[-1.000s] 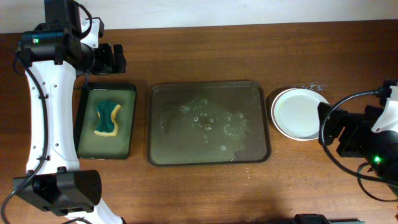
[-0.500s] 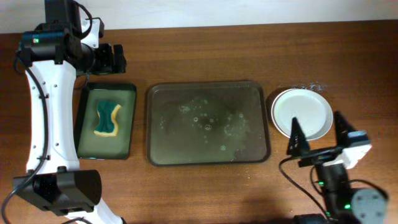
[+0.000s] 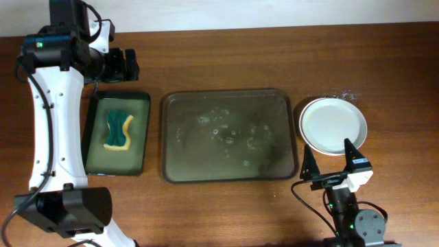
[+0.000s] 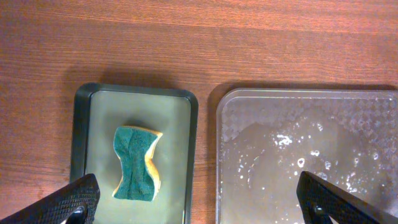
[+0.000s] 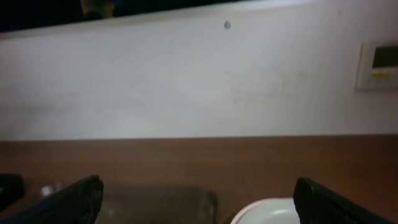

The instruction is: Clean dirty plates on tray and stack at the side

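- The tray point(image 3: 230, 154) sits in the middle of the surface point(image 3: 274, 55) and carries 0 plates. Only a film of suds point(image 3: 226, 130) shows inside it.
- The plates point(image 3: 333, 125) stand as 1 pile on the bare surface just right of the tray, beside its right edge but not touching it. The top one looks white and free of yellow streaks (from above I cannot count how many lie under it).
- A few water drops point(image 3: 345, 95) speckle the surface beyond the pile.
- Just left of the tray, a small black tray point(image 3: 135, 147) holds a green-and-yellow sponge point(image 3: 118, 130) lying flat.
- The left fingers point(image 4: 68, 202) are spread wide and hold nothing. They hang off the tray's far left corner, looking down over the gap between the 2 trays.
- The right fingers point(image 5: 68, 202) are also wide apart and empty. They are just off the tray's near right corner, on the near side of the pile, and point level toward the back wall point(image 5: 186, 74) rather than down.
- As I judge it, the right arm is coming down to the pile to work on the plates. All 3 plates may be in that pile.
- The next move would call for the right arm to go on down to the pile's near rim, which lies close to its fingers.
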